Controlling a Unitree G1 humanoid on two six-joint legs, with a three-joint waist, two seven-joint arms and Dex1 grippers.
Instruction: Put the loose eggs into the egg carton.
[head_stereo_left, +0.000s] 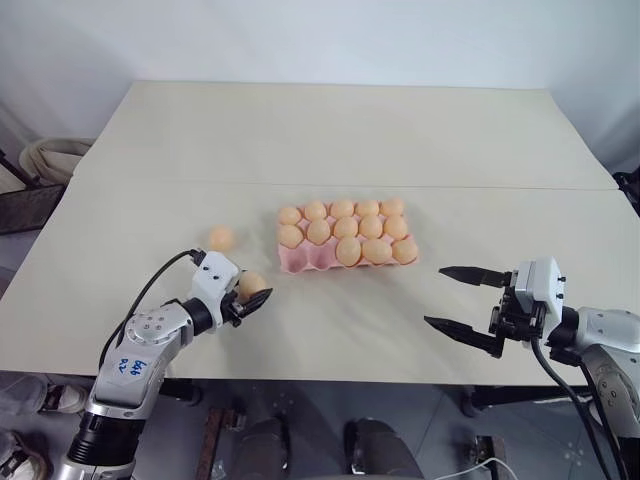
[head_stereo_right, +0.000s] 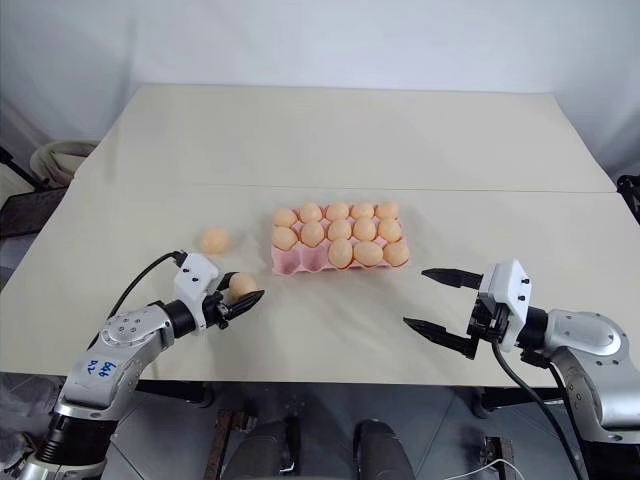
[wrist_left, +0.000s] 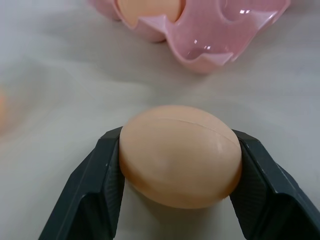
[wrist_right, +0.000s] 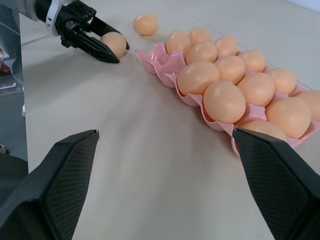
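The bench (head_stereo_left: 330, 130) is carrying the egg carton (head_stereo_left: 300, 262) mid-surface, its near-left cup gaping; the right claw (head_stereo_left: 462, 310) is idling spread; the left claw (head_stereo_left: 256, 297) is pinching one egg (head_stereo_left: 251, 284), needing lifting cupward; another egg (head_stereo_left: 220, 238) is waiting nearby.

A bare test room or lab: a plain cream surface (head_stereo_left: 330, 130) made of two joined tables stands before a blank white wall (head_stereo_left: 330, 40), with cables (head_stereo_left: 480, 468) trailing on the grey floor.
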